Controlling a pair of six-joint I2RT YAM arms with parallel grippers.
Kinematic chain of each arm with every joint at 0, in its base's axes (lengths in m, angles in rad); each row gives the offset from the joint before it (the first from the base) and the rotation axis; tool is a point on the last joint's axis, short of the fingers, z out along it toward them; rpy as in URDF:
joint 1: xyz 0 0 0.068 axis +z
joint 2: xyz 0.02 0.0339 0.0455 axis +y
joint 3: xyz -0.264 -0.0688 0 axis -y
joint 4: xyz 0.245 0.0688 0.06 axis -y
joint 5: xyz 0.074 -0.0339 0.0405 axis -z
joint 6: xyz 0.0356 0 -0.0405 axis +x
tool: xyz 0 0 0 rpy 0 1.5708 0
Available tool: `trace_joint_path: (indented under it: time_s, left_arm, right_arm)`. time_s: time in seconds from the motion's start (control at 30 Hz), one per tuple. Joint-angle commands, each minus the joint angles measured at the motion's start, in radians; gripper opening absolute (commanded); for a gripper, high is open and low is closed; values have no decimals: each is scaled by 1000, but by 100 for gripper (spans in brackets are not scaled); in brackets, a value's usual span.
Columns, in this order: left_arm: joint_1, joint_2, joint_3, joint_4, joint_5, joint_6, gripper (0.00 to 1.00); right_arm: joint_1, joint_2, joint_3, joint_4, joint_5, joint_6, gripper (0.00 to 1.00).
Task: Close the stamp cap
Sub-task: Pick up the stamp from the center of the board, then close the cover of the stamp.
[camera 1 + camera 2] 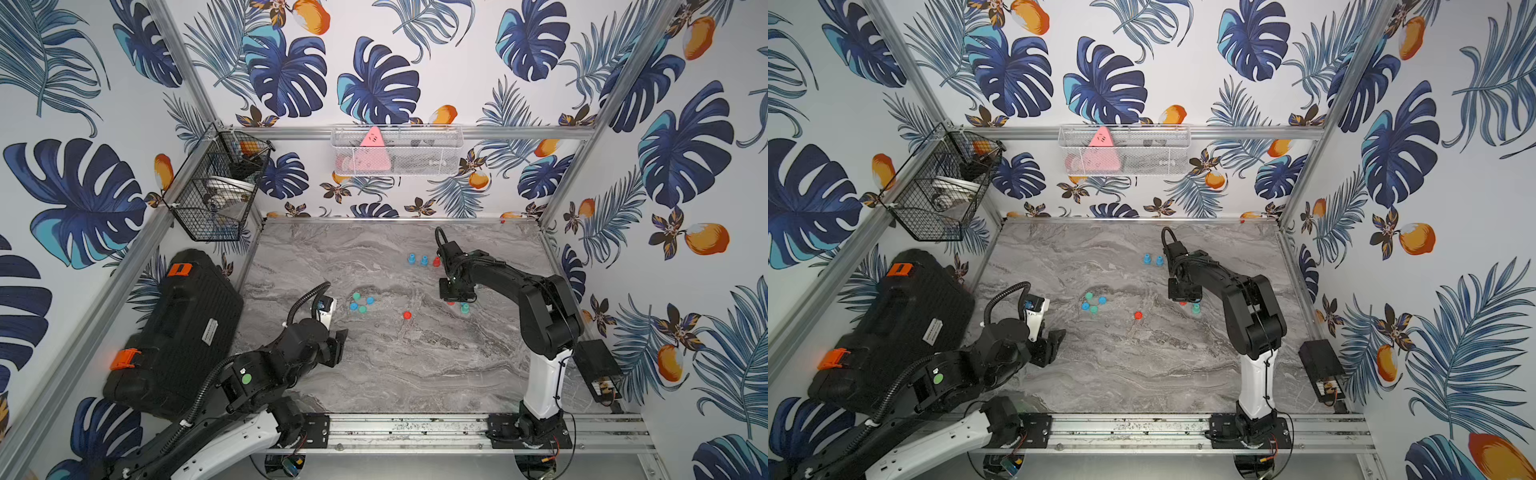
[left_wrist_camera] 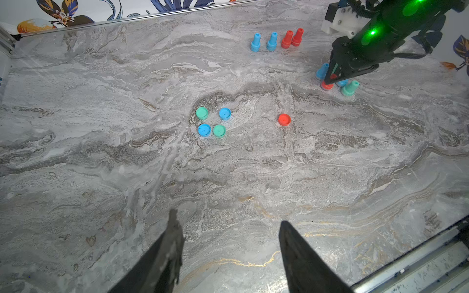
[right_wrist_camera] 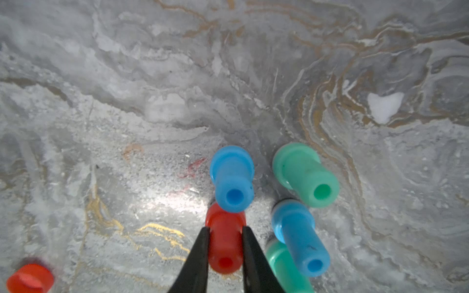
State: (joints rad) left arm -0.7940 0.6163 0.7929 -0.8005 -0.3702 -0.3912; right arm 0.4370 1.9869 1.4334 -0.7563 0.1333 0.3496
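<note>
Grey marbled tabletop [image 1: 415, 365] inside leaf-and-orange wallpapered walls [image 1: 374, 83] — the right gripper [image 3: 225, 228] pinches the upright red plastic stamp [image 3: 224, 253]; a round red cap [image 1: 407, 315] lies apart, mid-table — the left gripper [image 2: 228, 217] gapes empty.

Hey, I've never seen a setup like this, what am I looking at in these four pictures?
Two robot arms stand at a marble table. Two pictures look down from two cameras overhead; the other two come from cameras on each arm's wrist. On the table are small stamps and loose caps: a red cap and four blue and green caps. The right hand grips a red stamp by its sides. The left hand is open and empty.
</note>
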Motion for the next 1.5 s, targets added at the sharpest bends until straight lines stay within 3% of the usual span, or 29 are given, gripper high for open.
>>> trace_joint_path:
  time_s: [0.0, 0.33, 0.67, 1.07, 1.47]
  left_arm:
    - [1, -2, 0, 19, -6, 8, 65]
    - [1, -6, -1, 20, -9, 8, 65]
    - [1, -3, 0, 20, -7, 10, 65]
    - [0, -7, 0, 21, -8, 8, 65]
    - [1, -8, 0, 19, -8, 8, 65]
  right_arm:
    - [2, 5, 4, -17, 12, 6, 23]
    - [12, -23, 15, -45, 46, 6, 18]
    - [157, -62, 122, -131, 75, 19, 19]
    - [325, 24, 242, -170, 42, 44, 19]
    - [369, 83, 231, -140, 25, 62, 19]
